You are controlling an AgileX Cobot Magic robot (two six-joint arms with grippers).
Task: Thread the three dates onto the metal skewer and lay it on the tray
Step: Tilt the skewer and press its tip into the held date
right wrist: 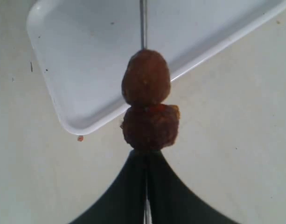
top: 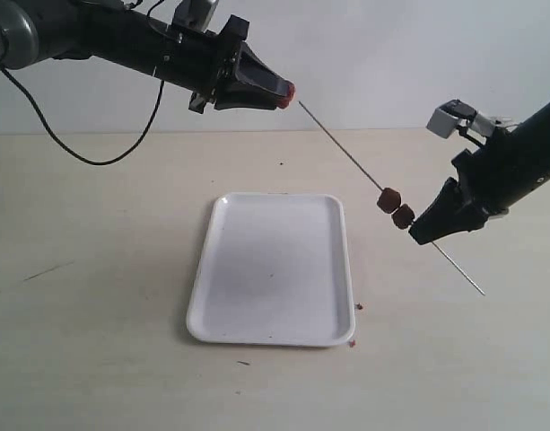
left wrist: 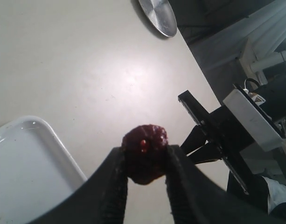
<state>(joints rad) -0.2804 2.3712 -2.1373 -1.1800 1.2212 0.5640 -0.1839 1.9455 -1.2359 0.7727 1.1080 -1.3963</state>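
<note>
My left gripper (top: pixel 286 90) is shut on a dark red date (left wrist: pixel 144 153), held high above the table at the upper tip of the metal skewer (top: pixel 342 150). The thin rod slants down to the right through two more dates (top: pixel 396 207), which touch each other just ahead of my right gripper (top: pixel 422 232). That gripper (right wrist: pixel 146 156) is shut on the skewer, and the rod's lower end (top: pixel 463 276) sticks out behind it. The two threaded dates (right wrist: pixel 148 108) fill the middle of the right wrist view. The white tray (top: pixel 273 270) lies flat on the table below, with nothing on it.
The tray sits on a pale beige table (top: pixel 95 269). A few small red crumbs (top: pixel 352 342) lie by the tray's near right corner. A black cable (top: pixel 86 160) hangs from the left arm over the far left. A round metal plate (left wrist: pixel 159 16) shows in the left wrist view.
</note>
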